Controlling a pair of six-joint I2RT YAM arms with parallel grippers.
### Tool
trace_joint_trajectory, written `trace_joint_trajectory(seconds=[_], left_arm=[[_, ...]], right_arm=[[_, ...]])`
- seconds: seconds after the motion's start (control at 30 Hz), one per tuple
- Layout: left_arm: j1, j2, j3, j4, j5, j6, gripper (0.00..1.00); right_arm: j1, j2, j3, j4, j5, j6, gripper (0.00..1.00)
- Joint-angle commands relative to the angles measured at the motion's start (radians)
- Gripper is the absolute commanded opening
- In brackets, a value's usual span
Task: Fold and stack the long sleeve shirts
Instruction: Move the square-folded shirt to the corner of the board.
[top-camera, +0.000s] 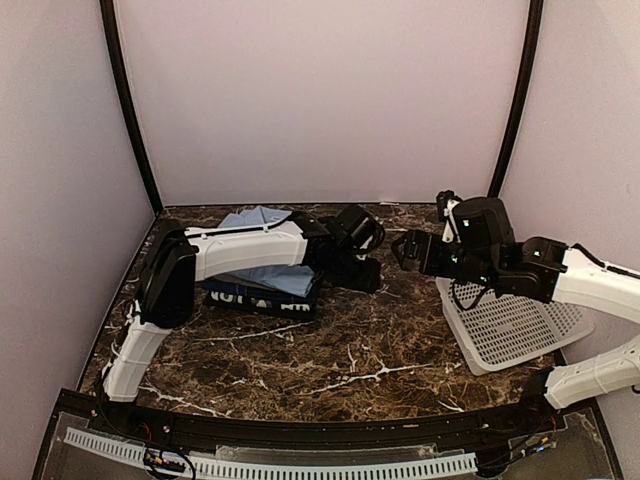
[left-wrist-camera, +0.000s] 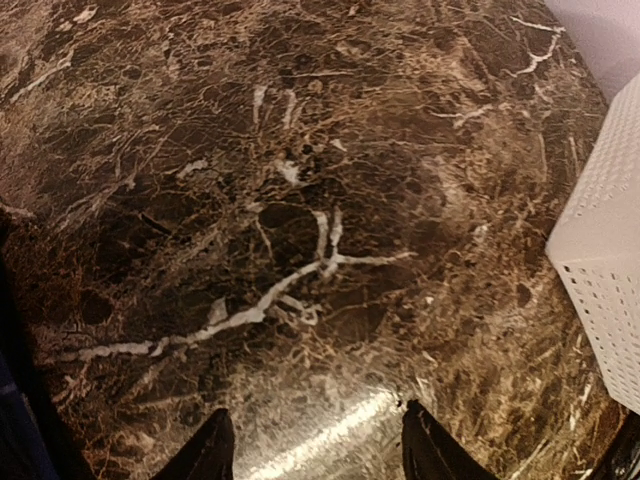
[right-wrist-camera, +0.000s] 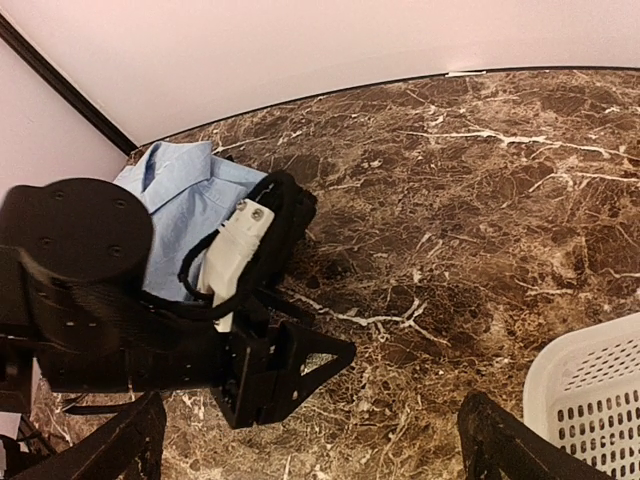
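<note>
A folded light blue shirt (top-camera: 262, 218) lies on top of a folded dark navy shirt with white lettering (top-camera: 262, 297) at the back left of the marble table. My left arm reaches across over this stack. The blue shirt also shows in the right wrist view (right-wrist-camera: 178, 192). No grey shirt shows. My left gripper (top-camera: 368, 274) is open and empty just right of the stack, low over bare marble (left-wrist-camera: 320, 452). My right gripper (top-camera: 401, 250) is open and empty, facing the left gripper (right-wrist-camera: 285, 372) across a short gap; its own fingertips frame the marble (right-wrist-camera: 315, 450).
A white plastic lattice basket (top-camera: 512, 328) lies tipped on the table at the right, under my right arm; it also shows in the left wrist view (left-wrist-camera: 606, 290) and in the right wrist view (right-wrist-camera: 590, 395). White walls close the back and sides.
</note>
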Motion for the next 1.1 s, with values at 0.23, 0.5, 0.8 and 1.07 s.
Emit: trace_joint_trajectory(seconds=[0.23,0.5,0.8,1.07], left_arm=[[0.028,0.106,0.082,-0.090,-0.143,0.013,0.56],[0.079,0.112,0.036,-0.108,-0.202,0.010,0.56],[0.170,0.037,-0.151,-0.052,-0.222,0.029,0.56],[0.298,-0.040,-0.294,0.001,-0.219,0.087,0.56]], right_arm=[[-0.009,-0.024,-0.029,-0.005,0.023,0.010,0.99],[-0.009,-0.012,-0.041,0.004,0.014,0.014,0.99],[-0.009,0.019,-0.036,0.018,0.007,0.005,0.99],[-0.011,0.051,-0.036,0.037,-0.013,0.002,0.99]])
